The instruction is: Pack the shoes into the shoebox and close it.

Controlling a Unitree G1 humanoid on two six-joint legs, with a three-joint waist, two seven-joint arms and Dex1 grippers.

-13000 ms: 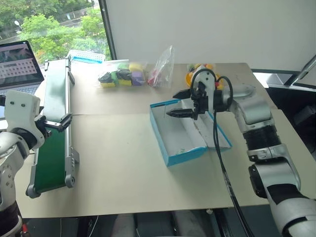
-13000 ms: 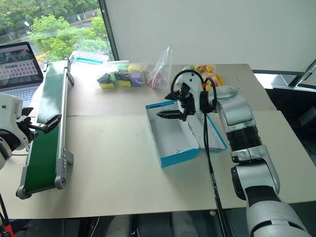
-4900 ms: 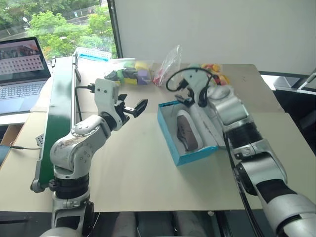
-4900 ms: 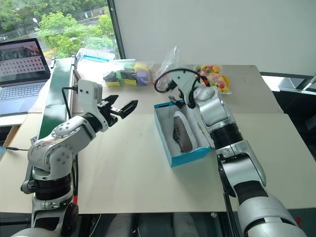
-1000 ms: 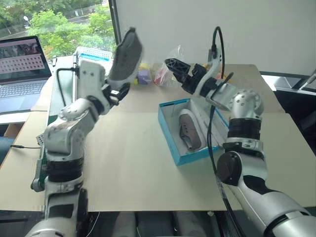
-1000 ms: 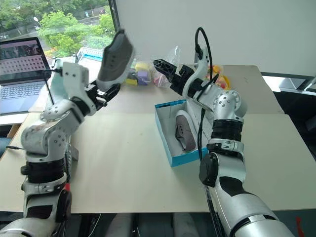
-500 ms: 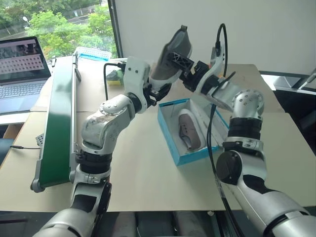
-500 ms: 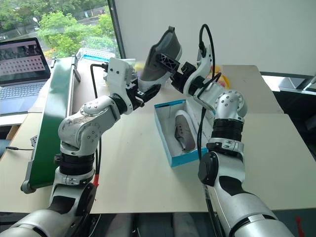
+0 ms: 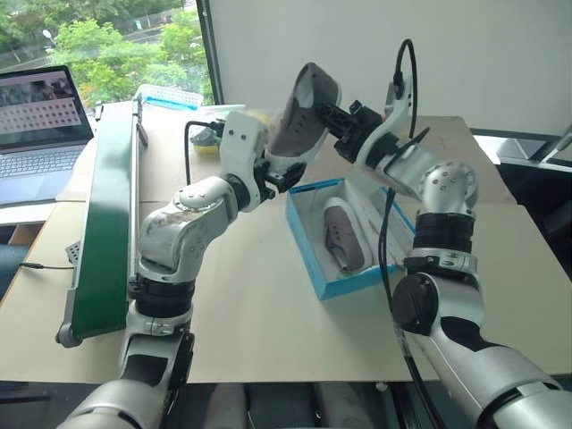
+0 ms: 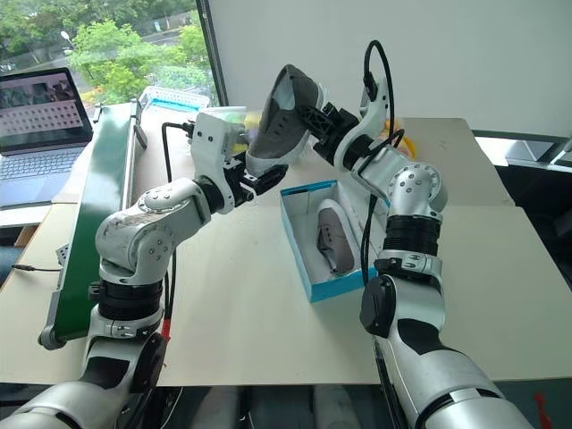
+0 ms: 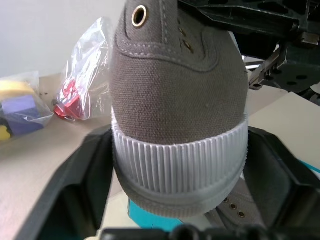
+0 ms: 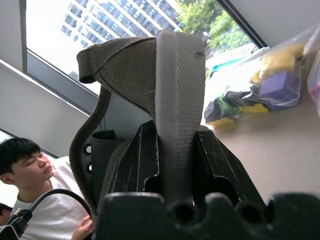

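One grey shoe is held up in the air over the table, behind the shoebox. My right gripper is shut on it, its fingers pinching the sole and side. My left gripper is open just below, its fingers spread on either side of the ribbed toe. The other shoe lies inside the blue shoebox, which stands open on the table, with its lid folded out to the right.
A long green conveyor belt runs along the left side, with a laptop beyond it. Clear bags of coloured toys lie at the back of the table. A person sits nearby.
My left arm carried the shoe to the right, up to the right gripper. The right gripper closed on the shoe, and the left fingers spread open.
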